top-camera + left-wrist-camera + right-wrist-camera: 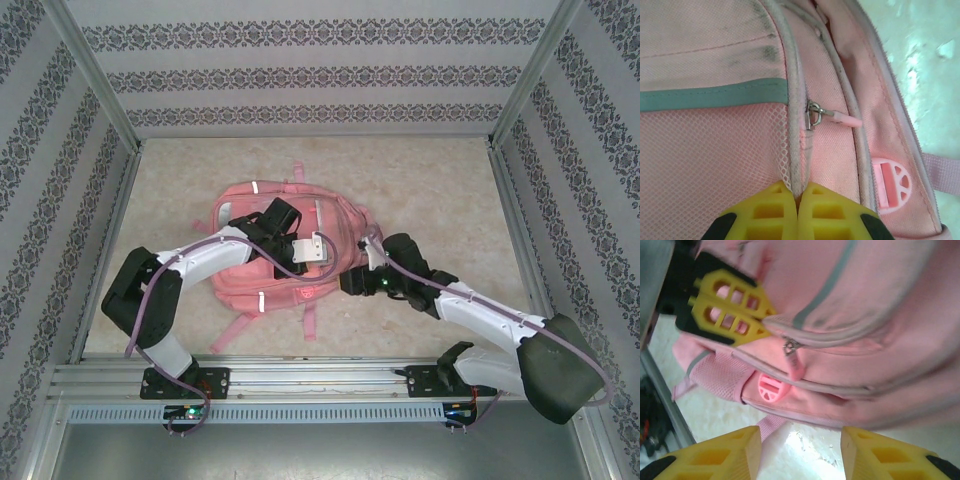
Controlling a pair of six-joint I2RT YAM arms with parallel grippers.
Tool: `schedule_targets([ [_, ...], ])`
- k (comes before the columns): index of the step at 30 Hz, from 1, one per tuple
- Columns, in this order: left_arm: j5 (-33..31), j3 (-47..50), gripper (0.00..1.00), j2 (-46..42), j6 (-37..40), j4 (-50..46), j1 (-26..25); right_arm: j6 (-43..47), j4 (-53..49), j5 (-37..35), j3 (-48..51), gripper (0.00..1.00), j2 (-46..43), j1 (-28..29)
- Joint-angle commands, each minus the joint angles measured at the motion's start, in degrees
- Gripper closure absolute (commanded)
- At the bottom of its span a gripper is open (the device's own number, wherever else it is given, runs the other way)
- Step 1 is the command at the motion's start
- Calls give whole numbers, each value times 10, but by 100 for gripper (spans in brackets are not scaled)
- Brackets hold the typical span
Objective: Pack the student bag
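— What has your left claw got?

— My left gripper (799,194) is clenched, pads pressed together on the grey zip seam of the student bag (240,280). The zipper pull (840,117) lies free on the fabric just ahead of my fingertips.

— And the right?

— My right gripper (800,440) is released, jaws apart with nothing between them. It hangs just beside the bag's side, near the round pink badge (771,388).

— Where's the bag?

— Flat on the table (430,190), about mid-surface, under both my arms.

— How far along?

— Late, I'd judge. The zip I can see looks almost closed. Only zipping that pocket the last bit shut remains.
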State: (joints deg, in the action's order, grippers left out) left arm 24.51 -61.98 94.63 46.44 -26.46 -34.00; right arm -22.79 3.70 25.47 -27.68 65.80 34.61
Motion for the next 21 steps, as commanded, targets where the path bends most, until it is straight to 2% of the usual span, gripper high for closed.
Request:
schedule_targets([
  [1, 103, -28, 100, -1, -2, -40, 5, 112, 101, -2, 21, 53, -5, 38],
  [4, 138, -33, 100, 5, -13, -58, 9, 161, 168, -78, 28, 52, 23, 77],
  [8, 149, -9, 100, -5, -46, -14, 11, 218, 300, -178, 61, 51, 76, 113],
  [12, 162, 5, 100, -8, -100, 29, 24, 207, 341, -254, 76, 51, 102, 123],
  [15, 172, 11, 100, -8, -124, 46, 30, 192, 369, -264, 112, 52, 120, 129],
  [21, 209, 62, 100, -31, -140, 97, 29, 138, 384, -328, 89, 63, 154, 146],
])
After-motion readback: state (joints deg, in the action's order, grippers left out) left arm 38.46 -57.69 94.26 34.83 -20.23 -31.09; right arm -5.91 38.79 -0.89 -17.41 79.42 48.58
